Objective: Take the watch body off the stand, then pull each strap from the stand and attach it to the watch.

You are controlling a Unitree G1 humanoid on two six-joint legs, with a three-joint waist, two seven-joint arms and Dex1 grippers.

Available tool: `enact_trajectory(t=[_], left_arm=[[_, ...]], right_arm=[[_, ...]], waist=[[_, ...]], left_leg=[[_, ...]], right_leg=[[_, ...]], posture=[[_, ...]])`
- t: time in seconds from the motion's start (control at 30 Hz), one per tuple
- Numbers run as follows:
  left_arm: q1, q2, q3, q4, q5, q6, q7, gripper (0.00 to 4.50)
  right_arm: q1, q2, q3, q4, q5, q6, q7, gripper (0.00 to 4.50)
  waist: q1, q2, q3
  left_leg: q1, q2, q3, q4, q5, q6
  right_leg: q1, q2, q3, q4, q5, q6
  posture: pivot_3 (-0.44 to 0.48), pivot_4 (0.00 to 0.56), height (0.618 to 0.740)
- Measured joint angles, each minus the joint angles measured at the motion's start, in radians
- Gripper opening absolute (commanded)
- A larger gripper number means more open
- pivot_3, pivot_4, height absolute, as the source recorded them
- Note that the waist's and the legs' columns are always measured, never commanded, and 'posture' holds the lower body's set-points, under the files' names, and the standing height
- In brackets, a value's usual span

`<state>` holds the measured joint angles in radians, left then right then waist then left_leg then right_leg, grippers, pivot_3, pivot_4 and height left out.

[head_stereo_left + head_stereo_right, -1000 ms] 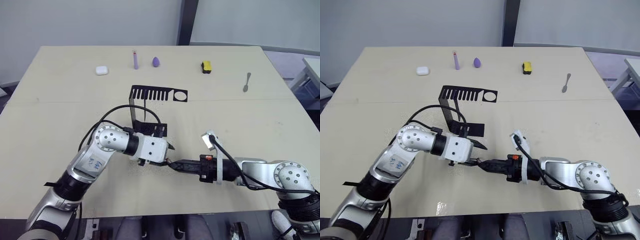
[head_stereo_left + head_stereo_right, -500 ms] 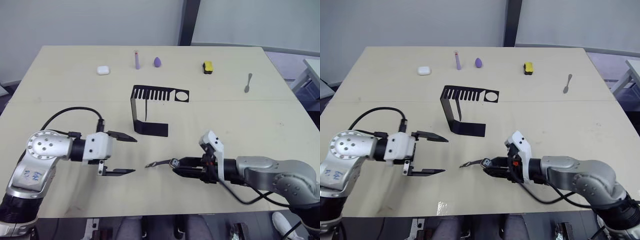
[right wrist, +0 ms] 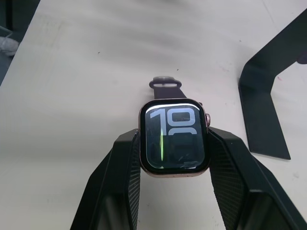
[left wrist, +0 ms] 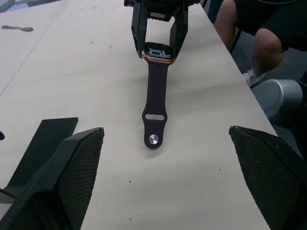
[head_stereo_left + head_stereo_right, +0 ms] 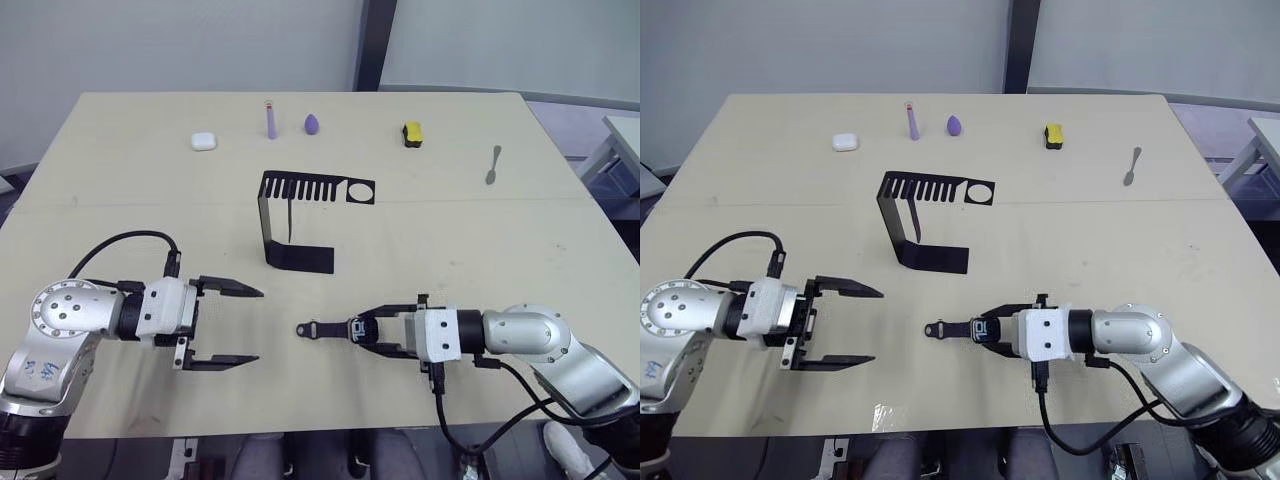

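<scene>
— On the left of the pale tabletop (image 5: pixel 120 200)?
— Left gripper (image 5: pixel 232 325), textured black fingers spread wide, empty.
— Centre?
— Bent black sheet-metal stand (image 5: pixel 300 215), comb-slotted top.
— Right?
— Right gripper (image 5: pixel 367 326) clamps the glossy rounded-square watch body (image 3: pixel 174 137); one smooth dark strap (image 4: pixel 156 103) attached, held above the table.

Watch body (image 3: pixel 173 138) screen: white digits "10", lower row unreadable

Head stereo pair: high, looking forward and down over the whole bench (image 5: pixel 480 240). Left wrist camera: low, near the surface, facing the watch (image 4: pixel 158 51) and the right end effector (image 4: pixel 159 21). Right wrist camera: very close above the same watch, stand (image 3: pixel 266 100) at edge.
</scene>
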<state>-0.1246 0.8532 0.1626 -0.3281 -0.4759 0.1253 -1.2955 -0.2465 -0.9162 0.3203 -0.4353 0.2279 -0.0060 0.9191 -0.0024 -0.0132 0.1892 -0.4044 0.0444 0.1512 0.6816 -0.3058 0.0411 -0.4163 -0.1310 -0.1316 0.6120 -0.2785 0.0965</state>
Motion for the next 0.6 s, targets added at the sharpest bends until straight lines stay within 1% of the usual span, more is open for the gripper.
enact_trajectory(t=[0.1, 0.17, 0.27, 0.37, 0.5, 0.6], left_arm=[[0.016, 0.014, 0.019, -0.001, -0.012, 0.009, 0.000, 4.50], [0.018, 0.023, 0.027, -0.003, -0.015, 0.016, 0.000, 4.50], [0.021, 0.026, 0.034, -0.007, -0.026, 0.023, 0.000, 4.50], [0.024, 0.031, 0.037, -0.010, -0.029, 0.028, 0.001, 4.50], [0.033, 0.034, 0.048, -0.012, -0.032, 0.042, 0.004, 4.50], [0.057, 0.054, 0.061, -0.020, -0.032, 0.049, 0.004, 4.50]], right_arm=[[-0.033, 0.052, 0.004, 0.020, -0.014, -0.006, 0.029, 1.53], [-0.081, 0.110, 0.026, 0.042, -0.012, 0.026, 0.041, 1.53], [-0.148, 0.207, 0.060, 0.064, 0.015, 0.154, 0.046, 1.53], [-0.218, 0.301, 0.102, 0.130, 0.019, 0.262, 0.051, 1.53], [-0.243, 0.323, 0.178, 0.189, -0.031, 0.289, 0.098, 1.53], [-0.239, 0.308, 0.186, 0.209, -0.052, 0.317, 0.127, 1.53]], waist=[[-0.002, 0.000, 0.000], [-0.005, 0.000, 0.000], [-0.004, 0.000, 0.000], [-0.005, 0.000, 0.000], [-0.001, 0.000, 0.000], [-0.003, 0.000, 0.000]], left_leg=[[0.000, 0.001, 0.000, 0.000, 0.000, -0.001], [0.001, 0.002, 0.000, 0.000, 0.000, -0.001], [0.001, 0.002, 0.000, 0.000, 0.000, -0.002], [0.001, 0.001, 0.000, 0.001, 0.000, -0.002], [0.000, 0.001, 0.000, 0.001, 0.000, -0.002], [0.000, 0.001, 0.000, 0.001, 0.000, -0.002]], right_leg=[[0.000, 0.000, 0.000, 0.001, 0.000, -0.001], [0.000, 0.000, 0.000, 0.001, -0.001, -0.001], [-0.001, 0.000, -0.001, 0.006, -0.001, -0.003], [-0.001, 0.000, -0.001, 0.008, -0.002, -0.003], [-0.001, 0.000, -0.001, 0.009, -0.002, -0.003], [-0.001, 0.000, -0.001, 0.009, -0.002, -0.003]], posture=[[0.000, 0.150, 0.740], [0.000, 0.150, 0.740], [0.000, 0.150, 0.740], [0.000, 0.150, 0.740], [0.000, 0.150, 0.740], [0.000, 0.150, 0.740]])
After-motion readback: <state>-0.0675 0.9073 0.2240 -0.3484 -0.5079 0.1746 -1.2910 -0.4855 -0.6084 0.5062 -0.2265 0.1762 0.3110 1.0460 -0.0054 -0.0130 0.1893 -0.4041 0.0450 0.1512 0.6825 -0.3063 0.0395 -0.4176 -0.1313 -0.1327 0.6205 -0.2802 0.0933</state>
